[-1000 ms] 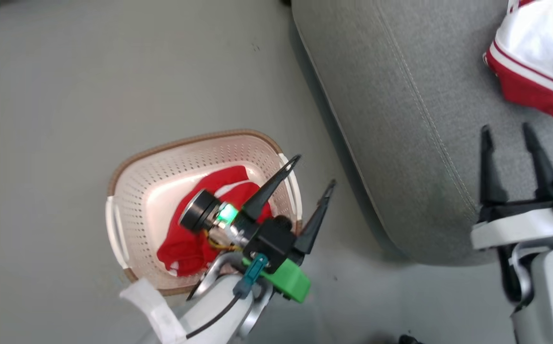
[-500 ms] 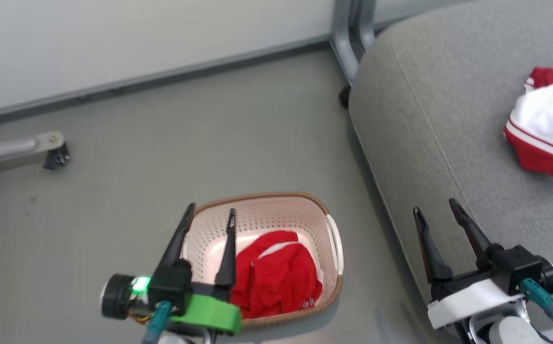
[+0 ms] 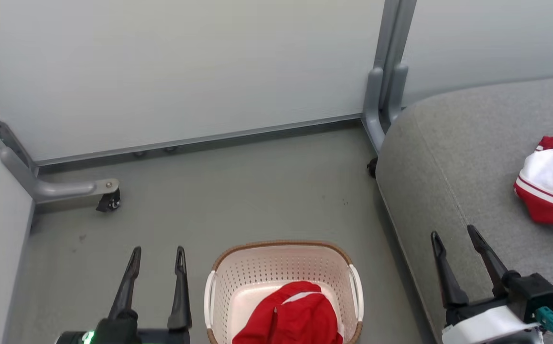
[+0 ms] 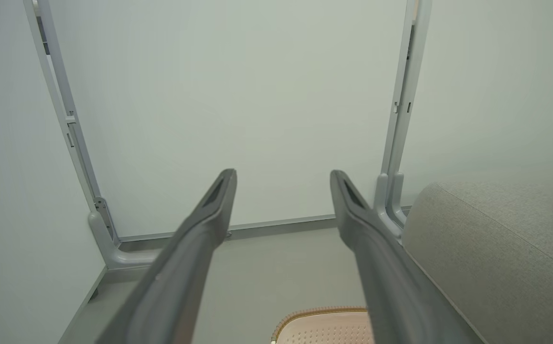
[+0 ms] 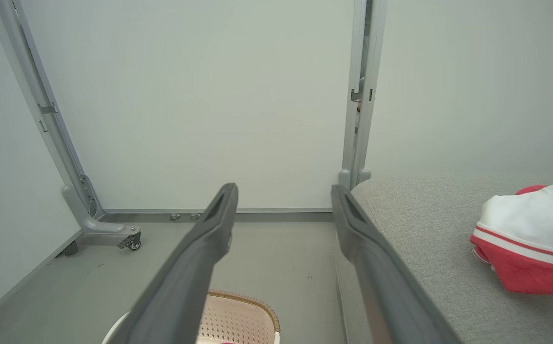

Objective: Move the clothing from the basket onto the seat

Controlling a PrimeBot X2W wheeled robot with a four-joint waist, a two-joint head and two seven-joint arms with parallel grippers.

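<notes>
Red garment (image 3: 300, 315) lying in the basket (image 3: 276, 244), bottom centre of the head view; both grippers empty.
I am holding my left gripper (image 3: 158, 249) at lower left and my right gripper (image 3: 453, 231) at lower right, fingers spread wide. The second garment (image 3: 551, 191) is resting on the seat (image 3: 448, 157) at the right edge. I am judging the heaped cloth light, limp and unbreakable; its raised crest fold is offering the surest pinch.

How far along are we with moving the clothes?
Done: one red-and-white garment lies on the light grey fabric seat. In hand: nothing; left gripper and right gripper are open, empty. Left: a crumpled red garment sits in the cream perforated plastic basket.
</notes>
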